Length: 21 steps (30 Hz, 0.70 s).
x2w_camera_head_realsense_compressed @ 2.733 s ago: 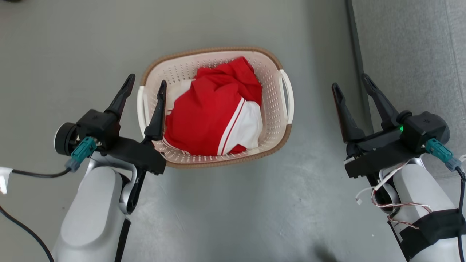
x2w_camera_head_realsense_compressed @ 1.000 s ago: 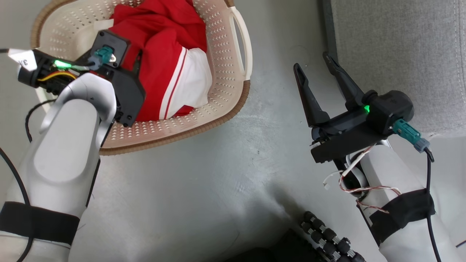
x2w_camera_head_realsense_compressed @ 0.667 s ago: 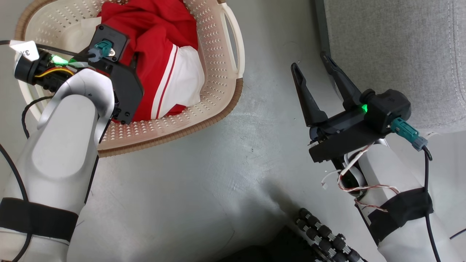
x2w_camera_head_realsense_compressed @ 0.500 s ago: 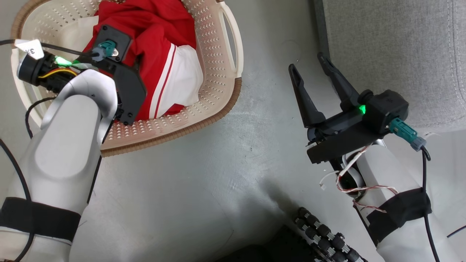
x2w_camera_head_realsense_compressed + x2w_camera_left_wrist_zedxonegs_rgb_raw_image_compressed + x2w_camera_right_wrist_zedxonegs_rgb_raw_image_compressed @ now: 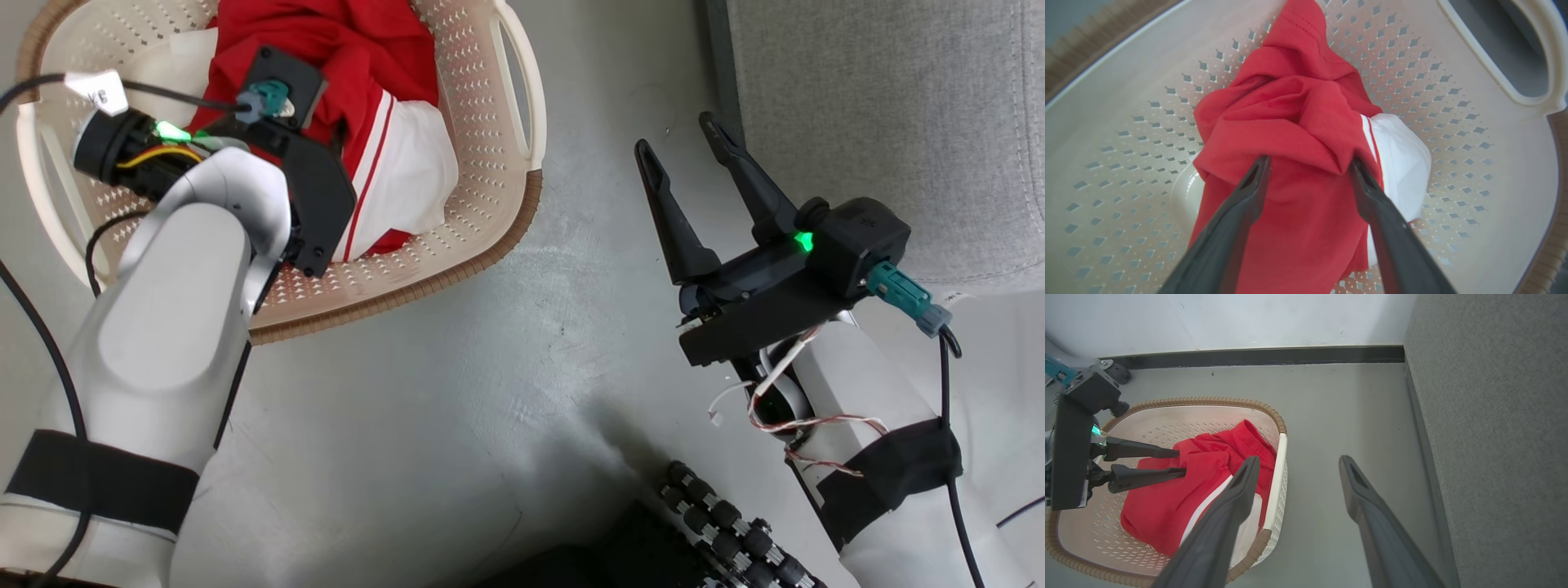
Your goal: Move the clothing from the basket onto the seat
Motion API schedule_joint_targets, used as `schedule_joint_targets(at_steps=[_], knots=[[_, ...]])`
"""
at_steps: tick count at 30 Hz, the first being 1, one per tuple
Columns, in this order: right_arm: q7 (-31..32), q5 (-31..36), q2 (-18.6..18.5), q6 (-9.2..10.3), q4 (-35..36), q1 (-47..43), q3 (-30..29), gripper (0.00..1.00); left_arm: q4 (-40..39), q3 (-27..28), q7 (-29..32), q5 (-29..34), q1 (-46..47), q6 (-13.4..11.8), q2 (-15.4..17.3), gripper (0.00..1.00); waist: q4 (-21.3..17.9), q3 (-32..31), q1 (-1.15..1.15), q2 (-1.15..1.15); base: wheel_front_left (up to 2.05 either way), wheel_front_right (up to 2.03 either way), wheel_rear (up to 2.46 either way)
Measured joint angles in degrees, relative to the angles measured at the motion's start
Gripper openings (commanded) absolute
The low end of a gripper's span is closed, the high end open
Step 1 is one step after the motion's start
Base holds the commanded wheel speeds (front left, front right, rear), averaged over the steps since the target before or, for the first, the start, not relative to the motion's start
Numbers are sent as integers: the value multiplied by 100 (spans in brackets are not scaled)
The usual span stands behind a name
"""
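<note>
Okay, the left gripper (image 5: 1309, 161) is standing with its two dark fingers spread wide, reaching down inside the oval cream-white perforated plastic basket with the brown woven-look rim (image 5: 457, 271). Both fingertips are touching the bunched soft red fabric clothing with white panels and thin stripes (image 5: 1290, 118), and nothing is being pinched yet. A raised red fold is sitting right between the two tips. In the left wrist view the white panel is lying just outside the right-hand finger.

The clothing is lying wholly in the basket, heaped toward the middle of its floor. In the left wrist view the heap's long axis is running away from the fingers, roughly in line with them. So the jaws are straddling the heap across its narrower way (good for a pinch, I judge).

The right gripper (image 5: 673, 135) is likewise spread and is holding nothing. It is hovering over the plain grey floor (image 5: 490, 392), between the basket and the large grey woven-fabric upholstered seat (image 5: 882, 98). The left arm is clearly the nearer one to the clothing. The seat is lying on the robot's right, beyond the right gripper and well apart from the basket.

Likely step in hand: closing on that fold, then lifting. Whether the pinch would gather one garment or both I cannot tell.
</note>
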<state>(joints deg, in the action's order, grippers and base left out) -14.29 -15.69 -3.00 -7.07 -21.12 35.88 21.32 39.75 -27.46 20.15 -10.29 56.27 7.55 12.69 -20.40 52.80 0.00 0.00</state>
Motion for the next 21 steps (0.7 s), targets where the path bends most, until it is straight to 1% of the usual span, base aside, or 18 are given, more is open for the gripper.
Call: schedule_joint_targets(at_steps=[13, 21], knots=[[0, -7, 2, 0, 89, 123, 119, 100, 30, 5, 246, -5, 266, 0, 235, 100, -90, 390, 0, 0, 0, 0, 0], [0, -203, 3, 0, 123, 123, 264, 100, 93, 1, 294, 11, 374, 0, 364, 100, -220, 552, 0, 0, 0, 0, 0]])
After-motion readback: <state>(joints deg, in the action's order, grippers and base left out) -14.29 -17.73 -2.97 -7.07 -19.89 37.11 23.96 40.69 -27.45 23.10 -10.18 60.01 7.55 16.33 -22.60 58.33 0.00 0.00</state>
